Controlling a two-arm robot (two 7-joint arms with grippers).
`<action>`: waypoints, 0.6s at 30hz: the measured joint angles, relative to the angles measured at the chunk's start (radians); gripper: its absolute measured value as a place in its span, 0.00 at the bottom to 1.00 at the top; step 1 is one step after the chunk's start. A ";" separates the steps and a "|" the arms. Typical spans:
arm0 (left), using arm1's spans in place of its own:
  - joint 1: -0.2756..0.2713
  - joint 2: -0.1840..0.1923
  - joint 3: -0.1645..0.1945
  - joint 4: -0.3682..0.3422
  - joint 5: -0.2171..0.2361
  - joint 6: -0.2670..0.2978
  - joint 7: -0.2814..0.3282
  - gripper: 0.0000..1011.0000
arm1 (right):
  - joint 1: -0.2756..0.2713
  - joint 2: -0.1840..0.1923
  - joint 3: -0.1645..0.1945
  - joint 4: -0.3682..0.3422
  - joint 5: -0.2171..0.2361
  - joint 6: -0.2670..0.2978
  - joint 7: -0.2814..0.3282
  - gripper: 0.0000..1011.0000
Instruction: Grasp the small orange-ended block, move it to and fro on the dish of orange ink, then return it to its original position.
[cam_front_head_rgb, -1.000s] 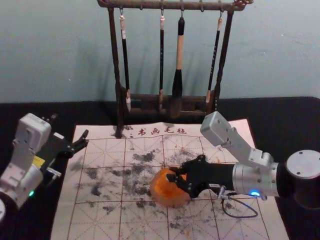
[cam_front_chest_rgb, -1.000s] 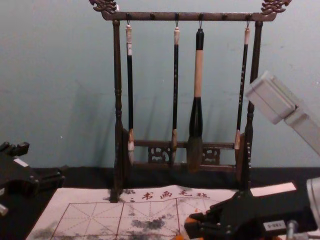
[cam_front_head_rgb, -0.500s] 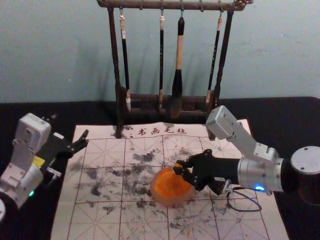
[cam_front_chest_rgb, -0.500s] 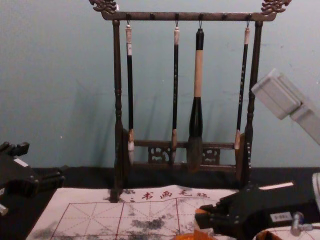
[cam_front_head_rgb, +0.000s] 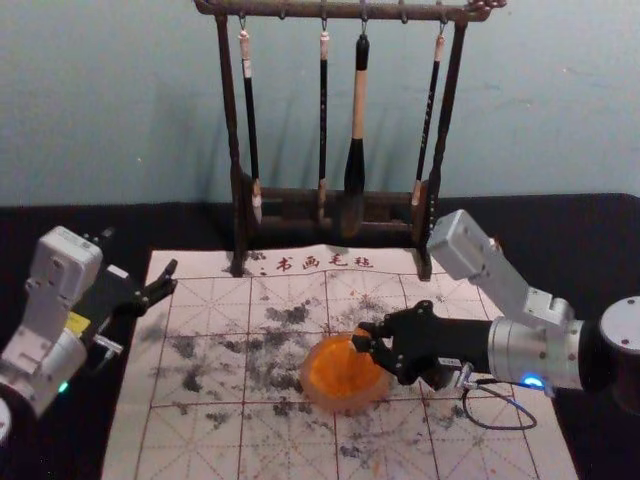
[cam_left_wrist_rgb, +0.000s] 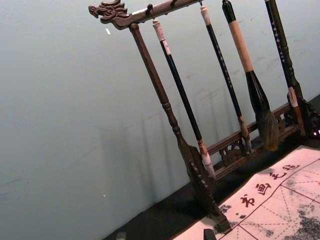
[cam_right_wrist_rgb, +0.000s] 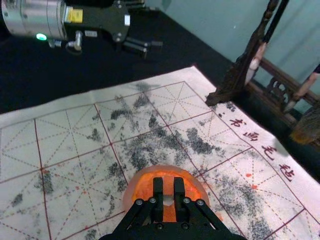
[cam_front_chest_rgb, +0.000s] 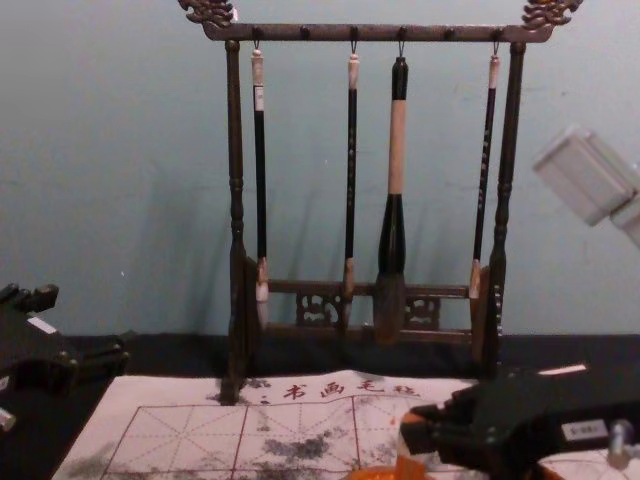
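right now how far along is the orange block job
The grasp looks done: the right gripper's fingers are closed on the orange-ended block. In hand is the inking step, with the block at the dish of orange ink; how much of the to-and-fro is finished, I can't tell. Left to do: returning the block, since it is in the fingers.

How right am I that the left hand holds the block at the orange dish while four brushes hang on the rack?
No: the right hand holds the block at the orange dish, as the right wrist view shows; four brushes hang on the rack.
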 joint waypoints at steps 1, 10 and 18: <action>0.000 0.000 0.000 0.000 0.000 0.000 0.000 0.99 | -0.007 0.003 0.007 -0.010 0.008 0.003 -0.005 0.07; 0.000 0.000 0.000 0.000 0.000 0.000 0.000 0.99 | -0.062 0.037 0.065 -0.091 0.044 0.020 -0.076 0.07; 0.000 0.000 0.000 0.000 0.000 0.000 0.000 0.99 | -0.150 0.087 0.150 -0.189 0.067 0.029 -0.162 0.07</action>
